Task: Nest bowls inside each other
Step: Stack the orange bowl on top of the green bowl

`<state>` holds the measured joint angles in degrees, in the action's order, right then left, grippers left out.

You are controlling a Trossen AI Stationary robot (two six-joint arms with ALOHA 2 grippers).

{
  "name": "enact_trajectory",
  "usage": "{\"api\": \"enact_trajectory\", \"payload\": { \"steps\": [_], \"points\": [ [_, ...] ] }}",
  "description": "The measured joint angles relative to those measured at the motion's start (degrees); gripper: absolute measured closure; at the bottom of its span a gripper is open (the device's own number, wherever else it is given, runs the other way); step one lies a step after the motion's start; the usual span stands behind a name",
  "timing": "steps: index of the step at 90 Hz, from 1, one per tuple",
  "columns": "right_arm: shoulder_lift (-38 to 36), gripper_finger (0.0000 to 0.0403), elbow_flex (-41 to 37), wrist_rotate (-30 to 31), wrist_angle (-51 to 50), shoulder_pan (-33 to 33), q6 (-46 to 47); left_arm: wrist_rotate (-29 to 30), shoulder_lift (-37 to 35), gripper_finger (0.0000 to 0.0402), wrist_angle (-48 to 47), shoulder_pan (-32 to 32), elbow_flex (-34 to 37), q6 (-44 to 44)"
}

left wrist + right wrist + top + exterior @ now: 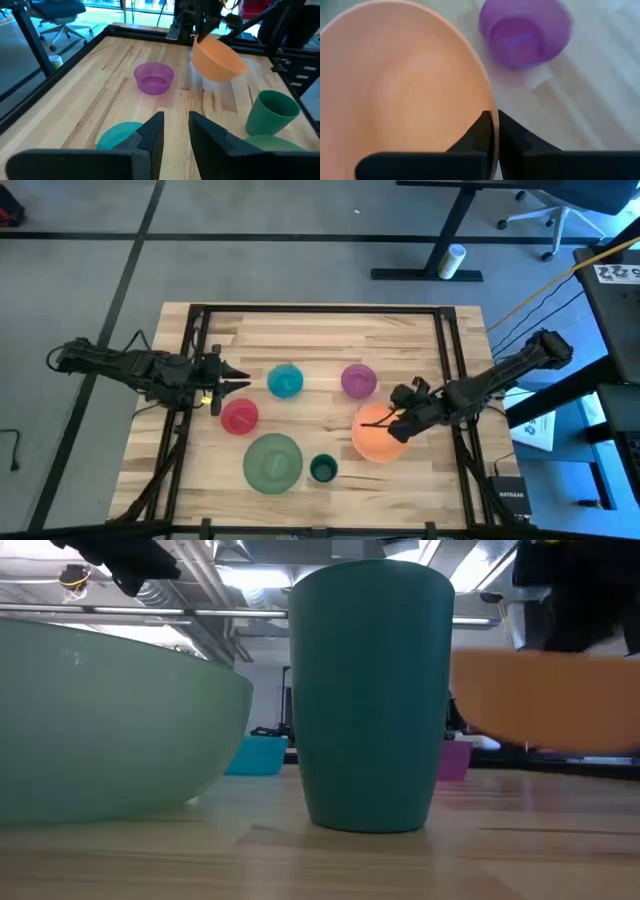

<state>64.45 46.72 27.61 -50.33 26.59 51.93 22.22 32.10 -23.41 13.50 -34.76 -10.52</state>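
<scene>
The large orange plastic bowl [377,434] is held by its rim in the right pincer [493,131], whose two dark fingers are closed on the thin wall, one inside and one outside; in the left wrist view the bowl is seen tilted and apparently lifted off the wooden worktop [330,340], though whether its far edge is in contact with the wood cannot be told for certain. The small purple plastic bowl [358,381] stands just beyond it, the small blue plastic bowl [285,381] further along, the medium red-pink plastic bowl [239,416] near the left side, and the large pale green plastic bowl [272,461] at the front with the tall dark teal plastic cup-like bowl [322,469] just beside it. The left pincer [175,131] is held above the worktop near the red-pink bowl, its fingers parted by a narrow gap and empty. No bowl is nested yet. The chief risk is judged to lie in the thin rim grip: a tilted, smooth bowl may swing or slip from the fingers if it is moved sharply. If the orange bowl is carried toward the green one, the teal bowl beside it may be knocked over, and a seating may be spoiled should the two large bowls prove too close in size.
</scene>
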Motion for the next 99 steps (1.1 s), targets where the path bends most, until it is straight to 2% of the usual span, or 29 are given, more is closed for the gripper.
{"api": "enact_trajectory", "payload": {
  "steps": [8,17,32,42,57,85,99],
  "points": [
    [-2.64,0.0403,1.30,3.85,0.62,0.00,-1.70,0.00,0.00,0.0329,0.03,0.00,0.00,0.00],
    [-5.21,0.0403,1.71,7.77,5.88,0.00,-5.89,0.00,0.00,0.0329,0.05,0.00,0.00,0.00],
    [-7.37,0.0403,1.79,8.28,20.10,-2.13,-16.85,0.00,0.00,0.0329,0.35,0.01,0.00,0.06],
    [-6.36,0.0403,1.78,3.67,30.82,-5.00,-24.53,0.00,0.00,0.0329,1.98,-0.01,0.00,1.40],
    [-0.38,0.0403,1.80,-6.18,45.64,-9.02,-32.70,0.00,-0.02,0.0329,3.34,0.01,0.00,3.47],
    [14.47,0.0403,1.77,-22.89,69.31,-14.20,-35.90,0.00,0.00,0.0329,3.00,0.00,0.00,3.48],
    [19.42,0.0403,1.75,-28.65,77.81,-15.42,-35.83,0.00,-0.02,0.0329,2.98,0.00,0.00,3.48]
  ]
}}
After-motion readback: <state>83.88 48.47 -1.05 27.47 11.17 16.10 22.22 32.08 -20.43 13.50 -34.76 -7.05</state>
